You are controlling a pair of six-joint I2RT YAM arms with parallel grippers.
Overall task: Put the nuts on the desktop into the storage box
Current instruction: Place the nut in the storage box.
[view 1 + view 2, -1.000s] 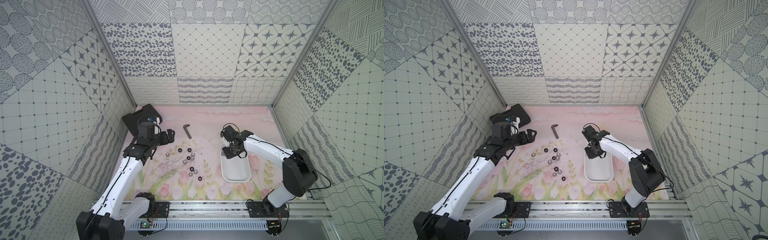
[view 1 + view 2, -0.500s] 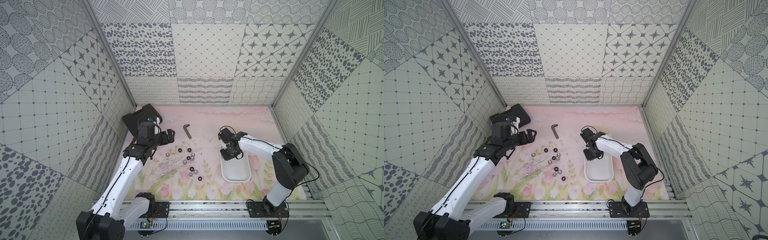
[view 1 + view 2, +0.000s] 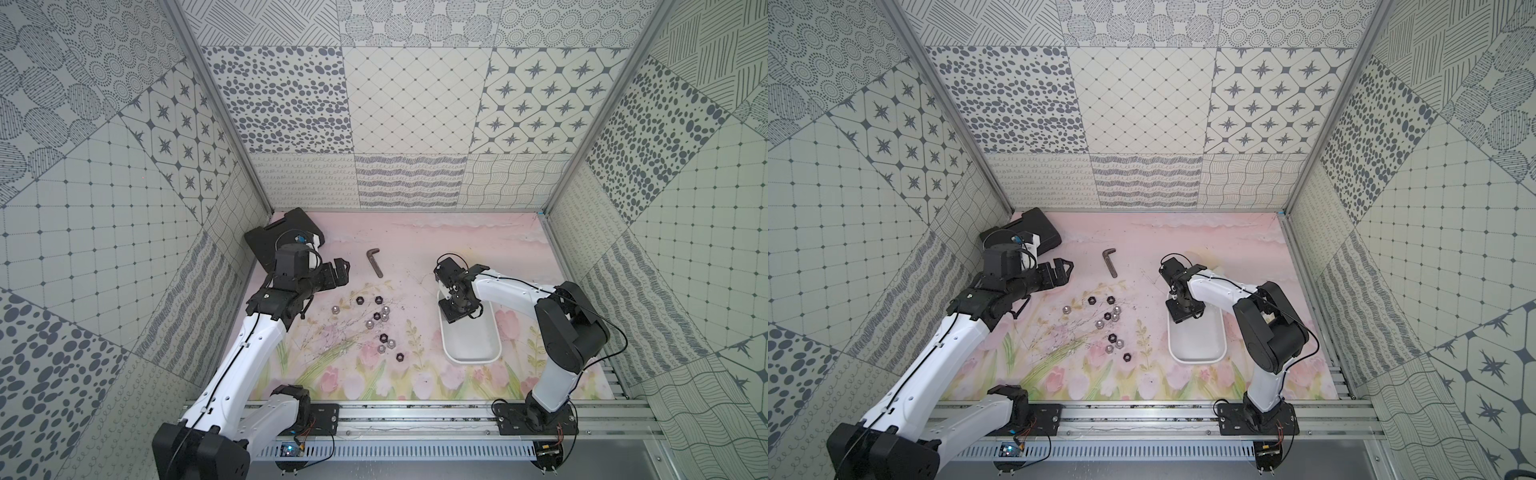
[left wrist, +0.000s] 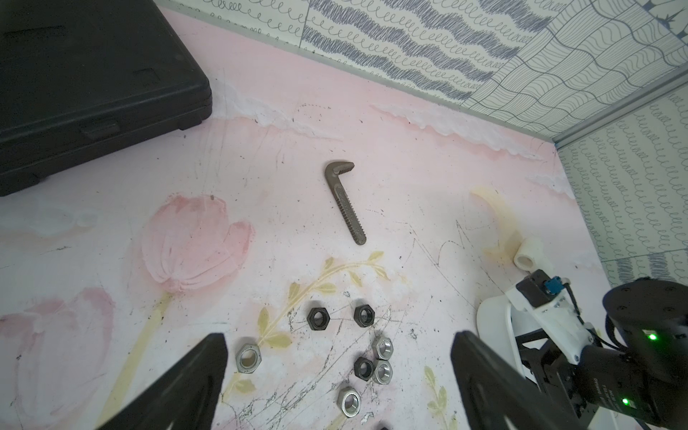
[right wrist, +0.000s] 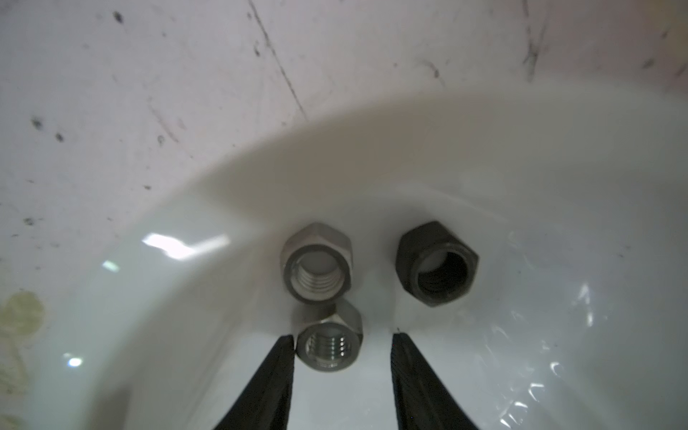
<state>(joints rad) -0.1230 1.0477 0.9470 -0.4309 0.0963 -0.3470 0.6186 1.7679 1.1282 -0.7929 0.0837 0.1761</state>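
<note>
Several black and silver nuts (image 3: 380, 320) (image 3: 1111, 322) (image 4: 364, 366) lie loose on the pink tulip-printed desktop (image 3: 415, 249). The white storage box (image 3: 471, 349) (image 3: 1198, 345) (image 5: 521, 186) stands to their right. My right gripper (image 3: 456, 308) (image 3: 1183, 309) (image 5: 342, 335) reaches down into its far end, open. A silver nut (image 5: 329, 346) lies between the fingers, touching one and clear of the other. Beyond it in the box rest another silver nut (image 5: 316, 271) and a black nut (image 5: 435, 262). My left gripper (image 3: 343, 272) (image 4: 338, 335) hovers open above the far-left side of the loose nuts.
A black tool case (image 3: 282, 230) (image 4: 74, 74) fills the far left corner behind my left arm. A dark L-shaped toothed tool (image 3: 375, 262) (image 4: 344, 203) lies beyond the nuts. A white pipe elbow (image 4: 528, 257) sits just beyond the box.
My right gripper's jaws have spread apart over the box's far end, letting go of the silver nut; the right arm's elbow has swung. The left arm has stayed still.
</note>
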